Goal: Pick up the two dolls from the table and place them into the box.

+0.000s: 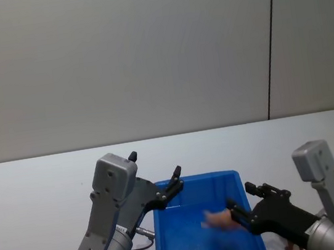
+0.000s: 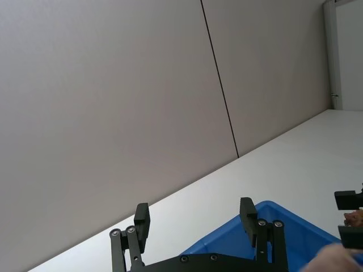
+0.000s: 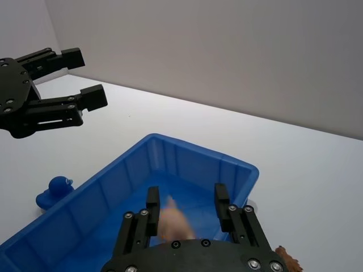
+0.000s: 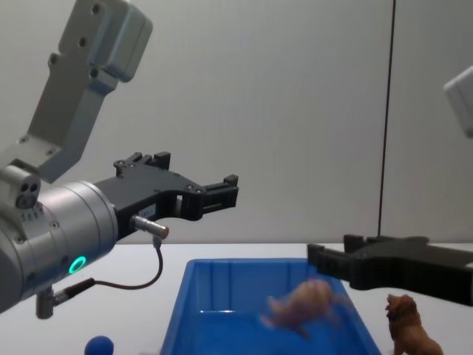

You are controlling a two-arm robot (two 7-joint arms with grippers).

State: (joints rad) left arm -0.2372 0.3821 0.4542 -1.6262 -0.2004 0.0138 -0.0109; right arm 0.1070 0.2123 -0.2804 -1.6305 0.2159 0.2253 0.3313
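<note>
Over the right half of the big bright blue ribbed plastic box (image 1: 193, 179), the right gripper (image 1: 240, 197) hovers with its black fingers spread wide and nothing clamped between them. The small pale pink plastic pig doll (image 1: 217, 219) sits just below them, inside the box walls and apparently free of both pads, so the step in hand looks like the release of the first doll. The left gripper (image 2: 194, 214) hangs equally wide open and empty above the box's far left corner.

The reddish-brown maned plastic lion doll (image 4: 408, 325) is still to come. The chest view shows it standing upright on the plain white table (image 1: 39, 186), just beside the box's right wall. The next move probably calls for the right arm to lift clear of the rim, swing right, descend and close on it. The right wrist view adds a small blue toy (image 3: 54, 192) outside the box's left wall.
</note>
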